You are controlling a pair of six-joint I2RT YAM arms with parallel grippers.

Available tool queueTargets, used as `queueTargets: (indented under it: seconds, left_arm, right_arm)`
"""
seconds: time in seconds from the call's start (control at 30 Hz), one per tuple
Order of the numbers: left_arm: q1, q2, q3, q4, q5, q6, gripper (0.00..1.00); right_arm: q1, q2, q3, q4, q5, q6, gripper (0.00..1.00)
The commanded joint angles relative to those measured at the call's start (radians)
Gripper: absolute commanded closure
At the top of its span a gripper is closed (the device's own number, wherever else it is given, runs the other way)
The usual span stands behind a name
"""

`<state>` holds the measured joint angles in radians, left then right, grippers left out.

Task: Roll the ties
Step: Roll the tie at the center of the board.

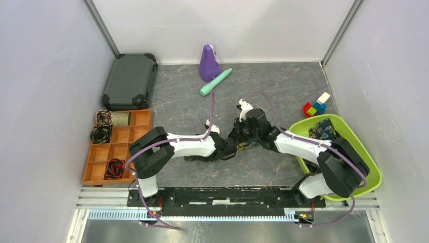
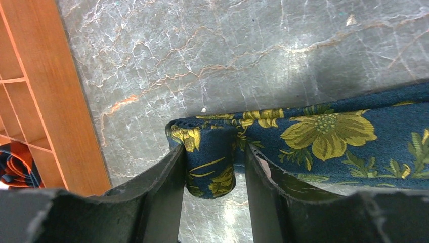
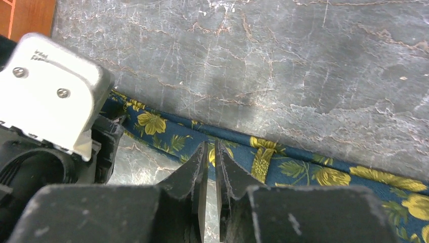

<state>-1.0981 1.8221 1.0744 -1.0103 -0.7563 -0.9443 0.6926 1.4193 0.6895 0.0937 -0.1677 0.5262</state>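
Two robot arms meet over the middle of a grey marbled table (image 1: 192,101); a navy tie (image 2: 324,131) printed with yellow-gold flowers lies flat beneath them. The left gripper (image 2: 215,157) stands released, its two dark fingers (image 2: 162,187) parted; the tie's folded end sits in the gap between them, touching one finger and stopping just short of the other (a sliver of table shows there). From that fold the strip runs off past one jaw, flat on the table; outside the opposite jaw lies an orange tray (image 2: 55,101) of compartments, and one of them holds a red-and-dark coiled tie (image 2: 15,167).

The right gripper (image 3: 211,147) is clenched to a thin slit above the navy tie, with yellow print showing in the slit; the strip crosses just beyond the tips and carries on to both sides of the jaws. Close beside one jaw sits the left arm's white housing (image 3: 50,86).

Seen from above, crumpled ties (image 1: 324,129) lie in a green bin (image 1: 369,167) beside the right arm.
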Motion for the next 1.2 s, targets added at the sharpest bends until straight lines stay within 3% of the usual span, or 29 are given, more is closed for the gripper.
queueTargets:
  seconds: [0.0, 0.37, 0.97, 1.17]
  left_arm:
    - [-0.004, -0.035, 0.024, 0.075, 0.071, -0.001, 0.47]
    - [-0.006, -0.05, 0.033, 0.066, 0.078, 0.007, 0.47]
    - [-0.01, -0.139, 0.052, 0.077, 0.189, 0.068, 0.41]
    - [-0.006, -0.174, 0.028, 0.114, 0.215, 0.088, 0.49]
  right_arm:
    - [0.007, 0.056, 0.039, 0.047, -0.036, 0.018, 0.85]
    - [0.112, 0.2, 0.012, 0.154, -0.074, 0.069, 0.87]
    - [0.114, 0.236, 0.045, 0.14, -0.056, 0.061, 0.9]
    - [0.114, 0.221, 0.099, 0.101, -0.056, 0.046, 0.9]
